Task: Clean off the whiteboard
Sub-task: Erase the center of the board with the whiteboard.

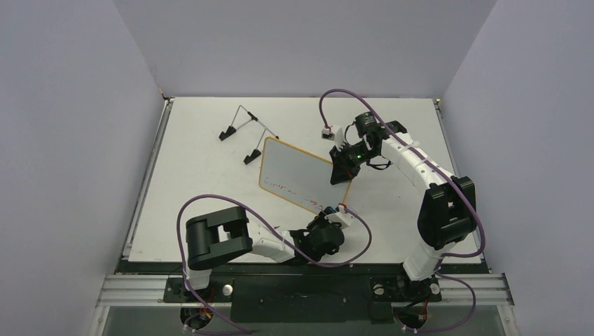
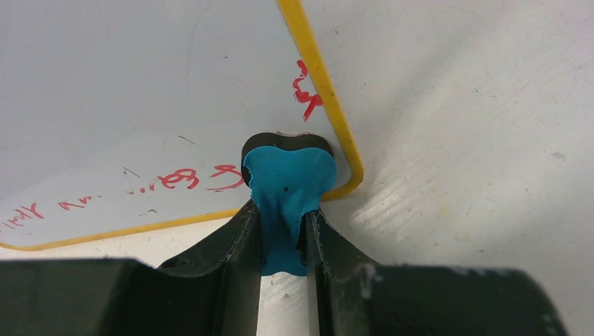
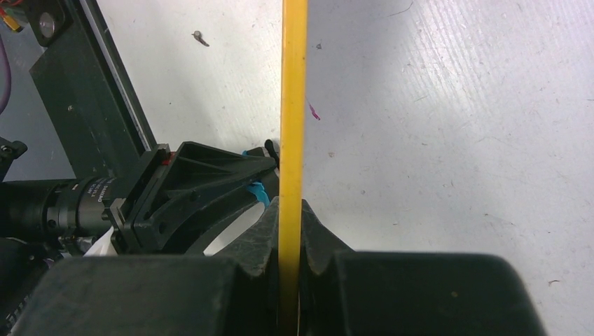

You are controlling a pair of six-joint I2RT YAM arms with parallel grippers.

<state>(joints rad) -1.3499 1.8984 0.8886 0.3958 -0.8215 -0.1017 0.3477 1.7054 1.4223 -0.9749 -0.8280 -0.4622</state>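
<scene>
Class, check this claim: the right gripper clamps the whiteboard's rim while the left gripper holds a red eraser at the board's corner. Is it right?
Not quite: the eraser in the left gripper is blue, not red, as the left wrist view shows; only the writing is red. The right gripper does clamp the whiteboard rim.

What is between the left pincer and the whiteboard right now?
A blue eraser: the left pincer grips it, and it rests on the whiteboard at a corner, beside red writing. The left wrist view shows it.
</scene>
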